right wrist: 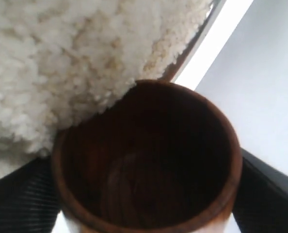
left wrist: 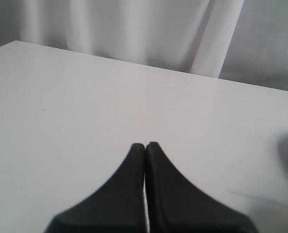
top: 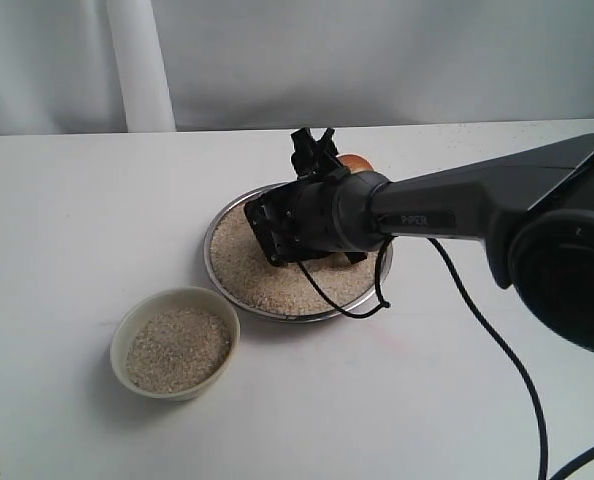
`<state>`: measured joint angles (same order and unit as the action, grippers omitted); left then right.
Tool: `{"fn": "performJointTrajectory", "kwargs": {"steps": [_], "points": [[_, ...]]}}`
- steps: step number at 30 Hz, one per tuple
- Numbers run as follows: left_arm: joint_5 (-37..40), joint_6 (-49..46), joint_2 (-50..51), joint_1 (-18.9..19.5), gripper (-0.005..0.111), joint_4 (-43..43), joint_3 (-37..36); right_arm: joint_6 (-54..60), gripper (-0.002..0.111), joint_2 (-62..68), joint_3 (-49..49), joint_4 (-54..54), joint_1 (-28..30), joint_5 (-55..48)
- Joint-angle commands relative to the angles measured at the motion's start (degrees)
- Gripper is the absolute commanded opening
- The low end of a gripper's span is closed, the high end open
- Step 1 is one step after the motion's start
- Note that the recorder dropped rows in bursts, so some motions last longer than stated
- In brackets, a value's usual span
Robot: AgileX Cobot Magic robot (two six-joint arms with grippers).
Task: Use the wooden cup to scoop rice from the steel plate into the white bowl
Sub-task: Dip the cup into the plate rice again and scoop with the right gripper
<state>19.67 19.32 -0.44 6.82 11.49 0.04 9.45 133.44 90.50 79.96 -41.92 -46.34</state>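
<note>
Most of the wooden cup [top: 355, 162] is lost from where I stand. Only a small orange-brown curve of it peeps out behind the black right tool [top: 317, 155], just above the middle of the frame, at the far rim of the steel plate [top: 220, 215]. The arm's thick dark wrist and its camera block cover the middle of the plate, and a black cable [top: 327, 300] loops over the near rim. The arm comes in from the right edge, where its bulky joint is cut off, and stretches leftward, nearly level, above the table [top: 67, 200].

Through the right wrist camera the cup fills the picture: smooth reddish-brown wood, a thick round lip, a dark hollow with faint grain lines. Its foot is cut off. Black ribbed fingers [right wrist: 18, 204] sit tight on either side, so the tool is clamped on the cup. The rice [right wrist: 61, 58] is heaped against the cup's lip, a coarse, lumpy, pale mass blurred by nearness, with a thin shiny strip of plate rim beyond it.

The plate is wide, shallow grey metal, spread with beige grains. At lower left of the frame stands the white bowl [top: 122, 345], round, cream and glazed, just beside the plate and holding rice of its own.

The left tool [left wrist: 145, 145] I find only in its own camera: two matte black tapered fingers pressed together on nothing, above bare white table, a pale curtain [left wrist: 134, 29] behind
</note>
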Motion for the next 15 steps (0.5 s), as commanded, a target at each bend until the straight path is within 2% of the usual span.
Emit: {"fn": "performJointTrajectory", "kwargs": {"steps": [1, 15], "points": [[-0.4, 0.1, 0.4, -0.1, 0.000, -0.2, 0.0, 1.6, 0.000, 0.1, 0.3, -2.9, -1.0, 2.0], [-0.4, 0.1, 0.4, -0.1, 0.000, -0.2, 0.0, 4.5, 0.000, 0.1, 0.3, -9.5, -3.0, 2.7]]}}
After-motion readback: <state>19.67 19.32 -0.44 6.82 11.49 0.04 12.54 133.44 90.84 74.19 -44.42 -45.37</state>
